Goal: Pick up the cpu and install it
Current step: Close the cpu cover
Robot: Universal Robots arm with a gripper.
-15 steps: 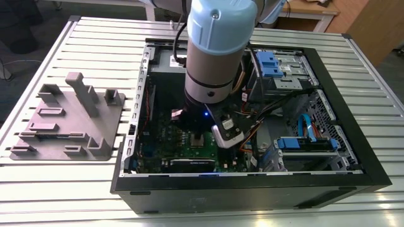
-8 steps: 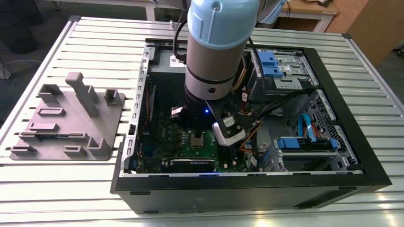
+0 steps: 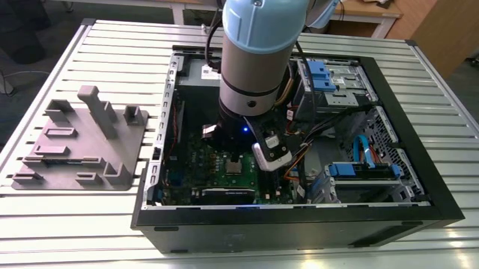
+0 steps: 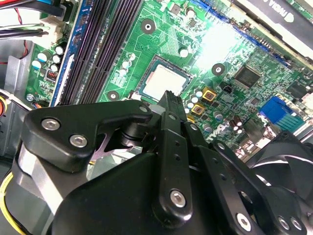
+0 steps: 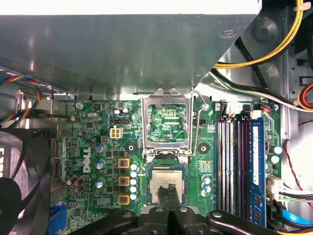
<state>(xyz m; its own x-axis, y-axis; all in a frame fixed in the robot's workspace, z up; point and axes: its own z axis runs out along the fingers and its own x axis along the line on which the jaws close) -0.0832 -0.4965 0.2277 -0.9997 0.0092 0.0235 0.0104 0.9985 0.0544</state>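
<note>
The cpu (image 5: pixel 160 180) lay flat on the motherboard (image 5: pixel 93 147), directly beneath the pincer (image 5: pixel 169 188), its tips together, gripping nothing. Light, thin, stiff and probably fragile, it seemed best held by opposite edges.

looks like a robotics lab: a robot arm (image 3: pixel 258 56) over an opened pc case (image 3: pixel 299 232) on a slatted aluminium bench (image 3: pixel 120 50), grey jig (image 3: pixel 82 143) alongside.
</note>
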